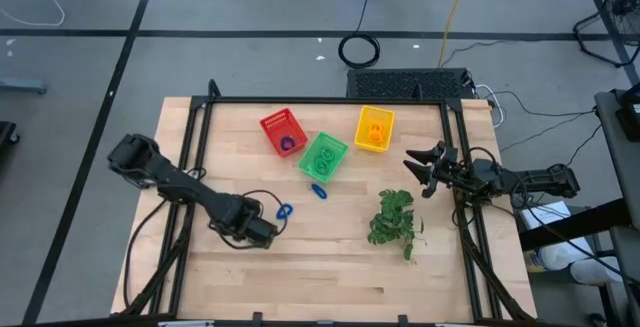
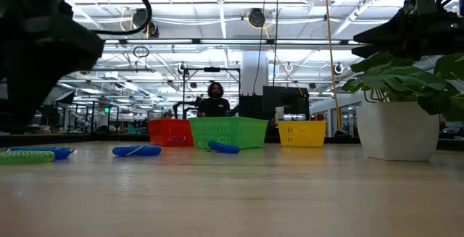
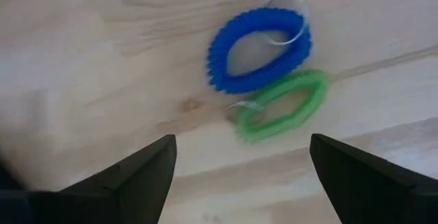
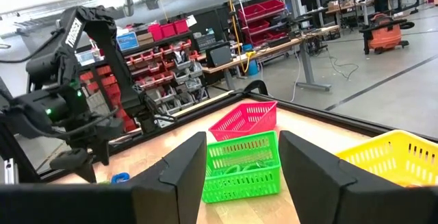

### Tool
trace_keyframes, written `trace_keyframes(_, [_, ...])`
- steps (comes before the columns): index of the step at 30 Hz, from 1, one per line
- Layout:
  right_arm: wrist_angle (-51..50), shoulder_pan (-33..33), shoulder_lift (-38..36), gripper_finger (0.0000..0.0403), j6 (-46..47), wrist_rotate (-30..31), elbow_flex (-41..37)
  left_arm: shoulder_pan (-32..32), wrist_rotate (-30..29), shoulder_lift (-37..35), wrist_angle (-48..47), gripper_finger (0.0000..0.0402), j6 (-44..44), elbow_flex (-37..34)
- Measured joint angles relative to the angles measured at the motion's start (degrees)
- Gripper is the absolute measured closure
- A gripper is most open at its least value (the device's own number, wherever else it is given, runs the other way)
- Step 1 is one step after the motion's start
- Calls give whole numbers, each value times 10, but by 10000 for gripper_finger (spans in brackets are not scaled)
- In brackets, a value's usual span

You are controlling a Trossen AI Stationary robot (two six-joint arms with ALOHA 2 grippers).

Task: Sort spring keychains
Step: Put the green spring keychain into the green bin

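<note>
A blue spring keychain (image 3: 259,49) and a green one (image 3: 282,105) lie side by side flat on the wood, just ahead of my open left gripper (image 3: 239,166). In the high view this gripper (image 1: 268,229) hovers over the table's left part beside that pair (image 1: 284,210). Another blue keychain (image 1: 318,191) lies in front of the green basket (image 1: 323,157). The red basket (image 1: 283,132) holds a blue keychain, the green basket green ones, and the yellow basket (image 1: 374,128) orange ones. My right gripper (image 1: 416,168) is open, raised at the table's right side and facing the baskets (image 4: 243,166).
A leafy green plant (image 1: 395,222) stands on the table's right half, just near-side of the right gripper. The three baskets sit in a row near the far edge. A dark metal frame (image 1: 320,100) rims the table. A person (image 2: 214,101) is behind the table.
</note>
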Motion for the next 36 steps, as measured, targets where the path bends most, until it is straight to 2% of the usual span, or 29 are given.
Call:
trace_keyframes(11, [0, 0, 0, 232, 0, 0, 0, -8, -41, 57, 52, 57, -64, -28])
trace_keyframes(18, [0, 0, 0, 232, 0, 0, 0, -11, -59, 67, 83, 69, -66, -27])
trace_keyframes(22, [0, 0, 0, 232, 0, 0, 0, -12, -64, 67, 100, 119, -67, -27])
trace_keyframes(30, [0, 0, 0, 232, 0, 0, 0, -20, -64, 68, 106, 260, -79, -27])
trace_keyframes(36, [0, 0, 0, 232, 0, 0, 0, -30, -65, 68, 116, 343, -79, -28])
